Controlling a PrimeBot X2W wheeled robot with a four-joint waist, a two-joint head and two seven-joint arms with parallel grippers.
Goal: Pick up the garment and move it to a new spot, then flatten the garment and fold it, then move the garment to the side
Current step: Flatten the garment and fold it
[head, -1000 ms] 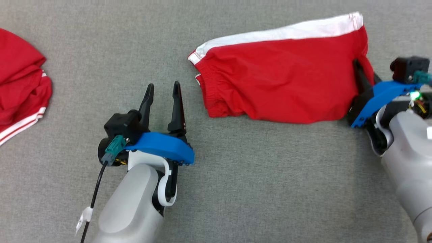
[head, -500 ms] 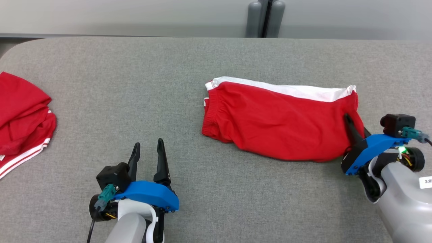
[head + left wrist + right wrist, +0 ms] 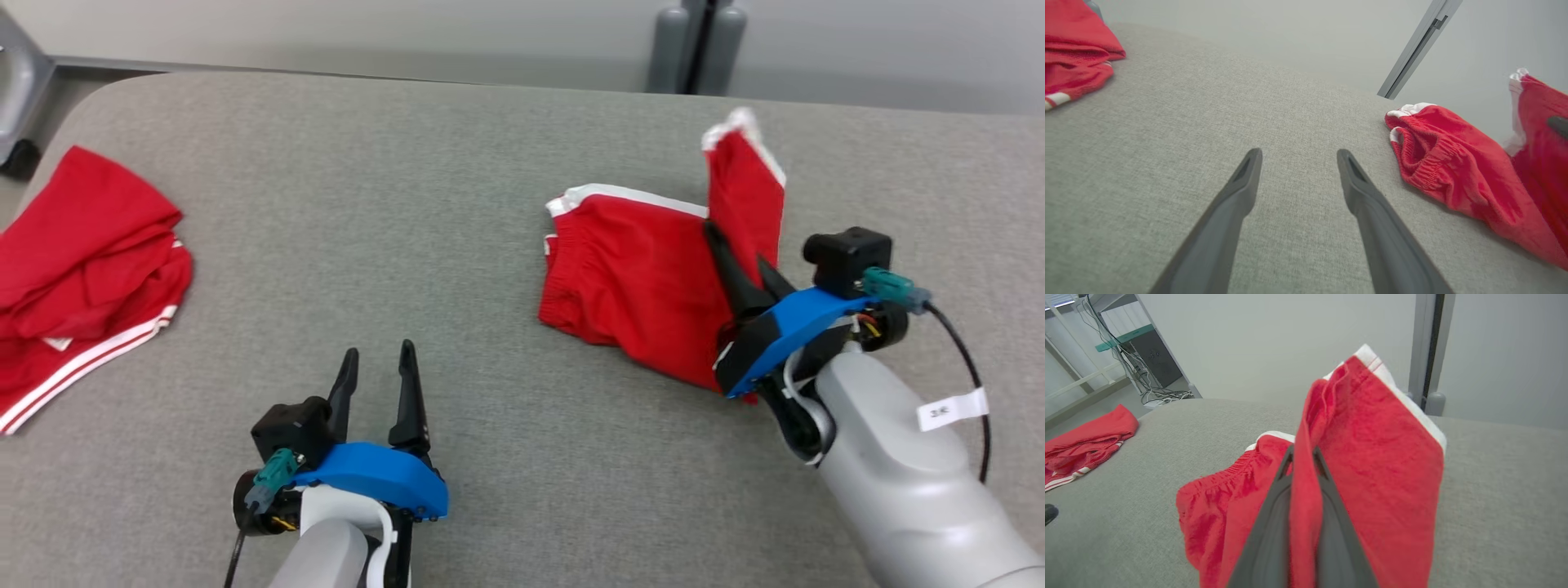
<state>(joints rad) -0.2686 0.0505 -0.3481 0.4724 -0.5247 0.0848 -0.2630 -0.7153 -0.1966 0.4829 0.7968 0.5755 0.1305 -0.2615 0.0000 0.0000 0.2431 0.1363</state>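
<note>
The garment (image 3: pixel 637 278) is a pair of red shorts with white side stripes, lying at the right of the grey table. My right gripper (image 3: pixel 739 249) is shut on its right end and holds that end up, so a red flap (image 3: pixel 743 192) stands above the rest. In the right wrist view the cloth (image 3: pixel 1372 465) is pinched between both fingers (image 3: pixel 1267 522). The elastic waistband (image 3: pixel 1421 159) rests on the table at the garment's left end. My left gripper (image 3: pixel 377 355) hovers open over bare table at the lower left, apart from the garment; in the left wrist view (image 3: pixel 1296 155) nothing sits between its fingers.
A second red garment with white stripes (image 3: pixel 77 278) lies crumpled at the table's left edge. The table's far edge (image 3: pixel 408 77) runs along the top, with a grey post (image 3: pixel 694 45) behind it. Shelving and cables (image 3: pixel 1126 347) stand beyond the left end.
My right gripper has lifted the garment's right end up and carried it leftward over the rest. The head camera has tilted up and shifted. The left gripper stays open.
</note>
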